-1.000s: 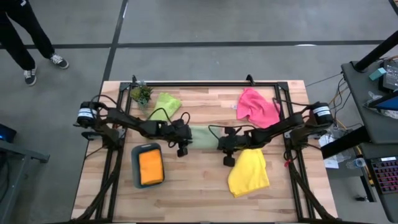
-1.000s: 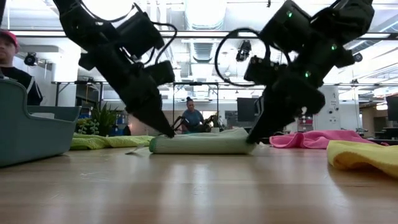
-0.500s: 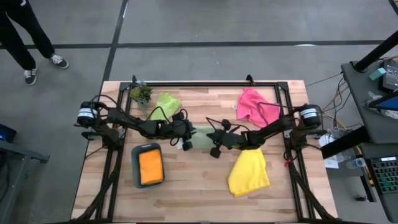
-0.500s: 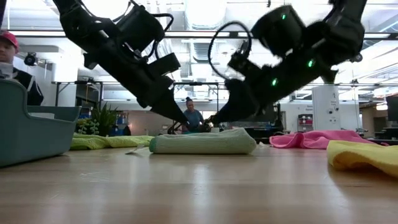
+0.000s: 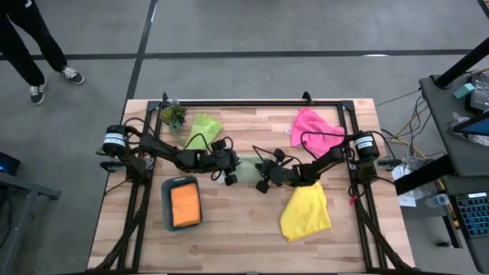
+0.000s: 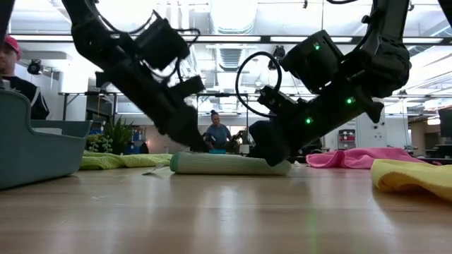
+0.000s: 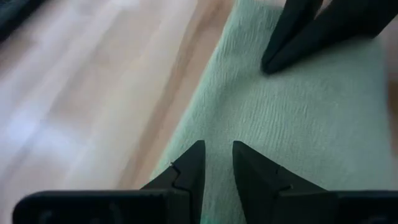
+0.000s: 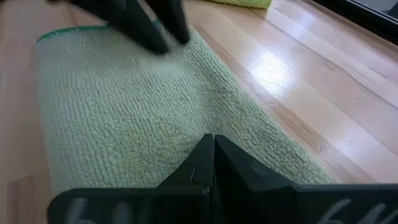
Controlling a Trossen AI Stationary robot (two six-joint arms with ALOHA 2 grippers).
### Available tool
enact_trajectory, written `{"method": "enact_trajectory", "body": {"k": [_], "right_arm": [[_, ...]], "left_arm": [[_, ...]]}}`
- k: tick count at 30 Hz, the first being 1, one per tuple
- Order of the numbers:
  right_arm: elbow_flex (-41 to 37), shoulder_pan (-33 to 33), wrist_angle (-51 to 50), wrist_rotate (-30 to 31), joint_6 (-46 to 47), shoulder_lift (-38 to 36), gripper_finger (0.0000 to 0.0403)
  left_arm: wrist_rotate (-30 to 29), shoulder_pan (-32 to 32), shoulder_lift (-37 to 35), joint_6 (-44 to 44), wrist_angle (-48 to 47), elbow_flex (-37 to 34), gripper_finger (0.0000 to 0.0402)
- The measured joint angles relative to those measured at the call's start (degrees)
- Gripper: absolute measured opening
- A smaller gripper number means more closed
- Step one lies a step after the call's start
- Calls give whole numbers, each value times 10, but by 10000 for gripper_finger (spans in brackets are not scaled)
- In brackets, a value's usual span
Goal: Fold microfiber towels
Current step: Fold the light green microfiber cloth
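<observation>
The pale sage green towel (image 5: 246,166) lies folded into a thick flat pad at the table's middle, its underside on the wood. My left gripper (image 5: 234,174) slants down onto the pad's left part, its fingers a narrow gap apart (image 7: 217,149). My right gripper (image 5: 260,182) is shut and lies low on the pad's right part (image 8: 213,140). The lime green towel (image 5: 201,130), pink towel (image 5: 315,130) and yellow towel (image 5: 306,212) lie loose on the table. The orange towel (image 5: 185,205) sits folded in the teal tray. My left gripper rests its two fingertips (image 7: 189,163) on the sage towel's top face near its left edge (image 7: 205,118), slanting down from the table's left. Nothing is pinched between them. The towel lies flat on the table. My right gripper presses its shut fingers (image 8: 208,155) onto the towel's top face in the right half (image 8: 186,118), slanting low from the table's right. The pad (image 6: 219,164) is flattened under it and stays on the table.
The teal tray (image 5: 166,200) stands at the near left, a small potted plant (image 5: 173,116) at the far left. Bare wood lies along the near edge. People show in the room behind the table in the low view.
My right gripper has left the folded towel's right end and come in over its top. My right gripper has gone toward the table's left, tipped flatter and sunk onto the towel, whose raised right part is now pressed flat. My left gripper has shifted slightly rightward onto the top.
</observation>
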Motion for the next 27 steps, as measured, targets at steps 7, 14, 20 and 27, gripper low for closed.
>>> {"method": "enact_trajectory", "body": {"k": [7,14,20,27], "right_arm": [[0,0,-2,-1,-3,0,9],[-1,0,-63,15,-9,-20,9],[-5,0,-139,21,-4,-64,9],[-4,1,-169,11,7,-128,9]], "left_arm": [[-2,0,29,-8,-2,3,67],[-8,0,27,-8,-16,4,67],[-15,0,27,-8,-22,3,67],[-17,0,2,-5,-27,4,67]]}}
